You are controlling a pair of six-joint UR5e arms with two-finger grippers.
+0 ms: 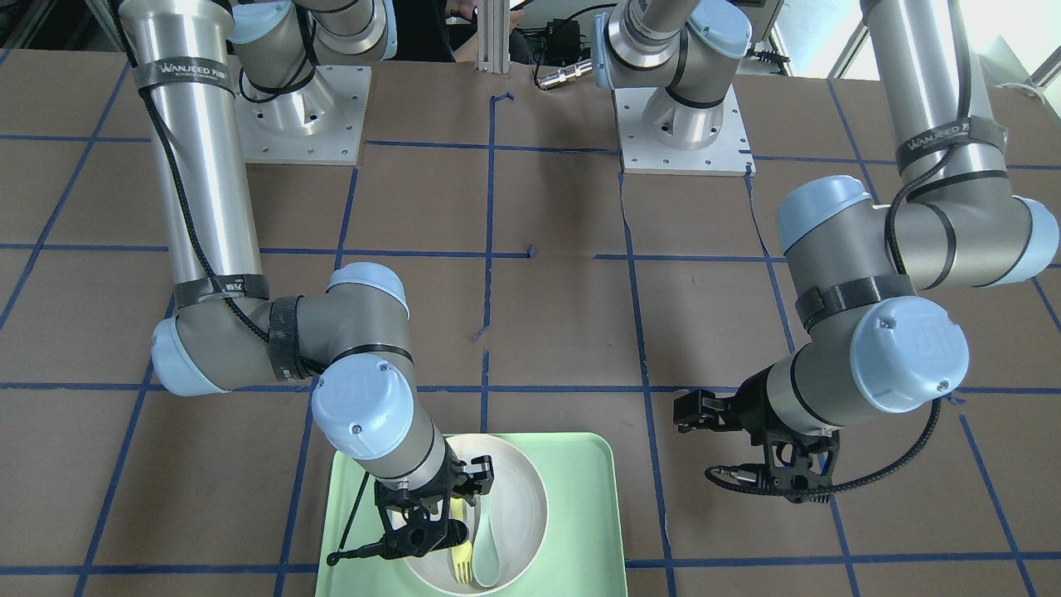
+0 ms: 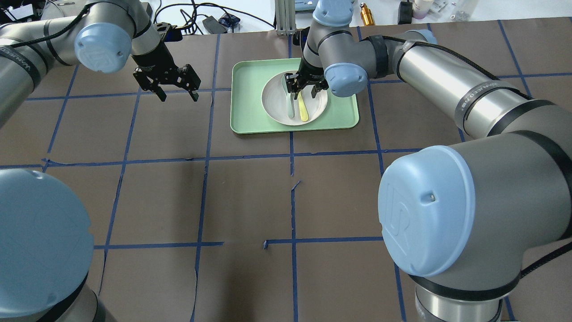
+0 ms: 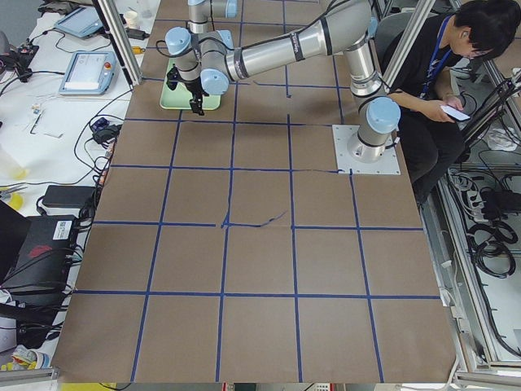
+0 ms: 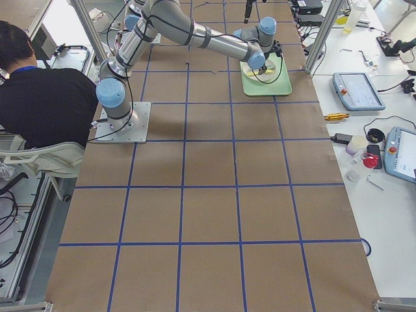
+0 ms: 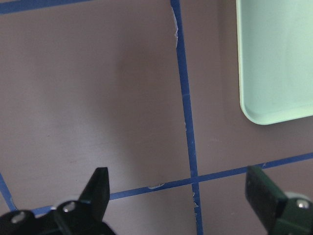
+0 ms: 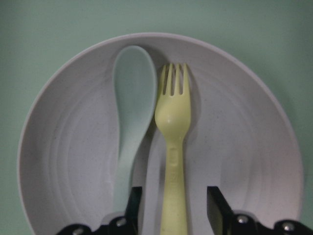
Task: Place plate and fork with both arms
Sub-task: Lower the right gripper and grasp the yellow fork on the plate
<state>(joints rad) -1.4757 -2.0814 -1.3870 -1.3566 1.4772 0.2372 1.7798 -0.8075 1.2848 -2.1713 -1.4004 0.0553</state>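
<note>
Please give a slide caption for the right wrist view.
Right gripper, open, straddling the fork handle; spoon alongside, both on the plate.

**Hidden and cropped regions around the tray**

On the tray, I see the plate cropped by the front view's bottom edge. The right gripper covers the handle of the fork. In both side views the fork is too small for me to resolve.
</note>
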